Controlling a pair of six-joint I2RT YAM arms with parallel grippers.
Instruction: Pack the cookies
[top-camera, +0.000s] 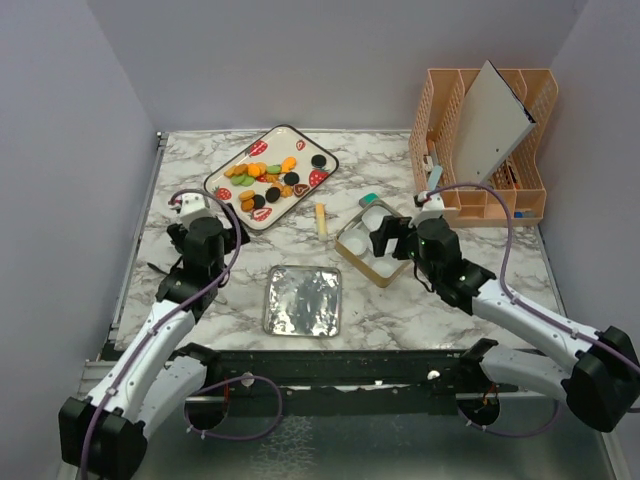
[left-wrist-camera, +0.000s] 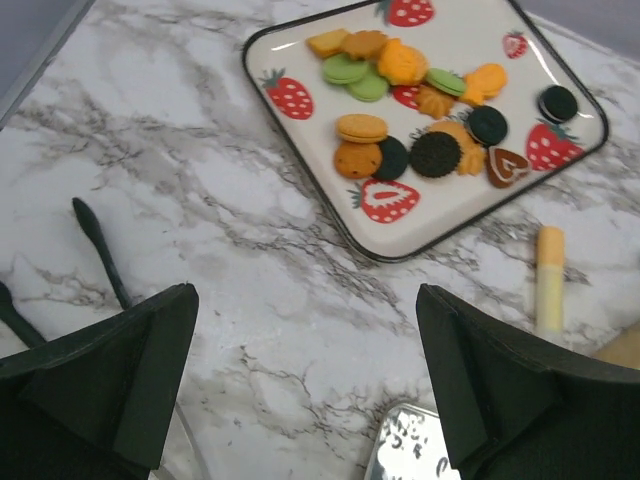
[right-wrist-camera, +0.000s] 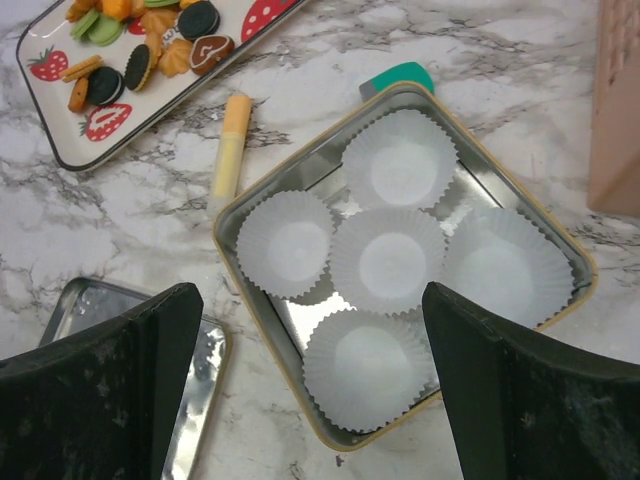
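All cookies (left-wrist-camera: 420, 110) lie on the strawberry tray (left-wrist-camera: 310, 180), none packed. Your left end effector (left-wrist-camera: 305, 350), released and empty, is nearer: the tray sits ahead, slightly right. Right end effector (right-wrist-camera: 310, 360), also released, hovers over the tin (right-wrist-camera: 305, 175), right of the tray.

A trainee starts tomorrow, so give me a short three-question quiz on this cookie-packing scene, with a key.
1. True or false: the cookies lie on the strawberry tray.
2. Which claw hangs above the tin of paper cups?
3. What lies between tray and tin? A a yellow stick; B a bottle; C scissors.
Key: 1 true; 2 the right claw; 3 A.
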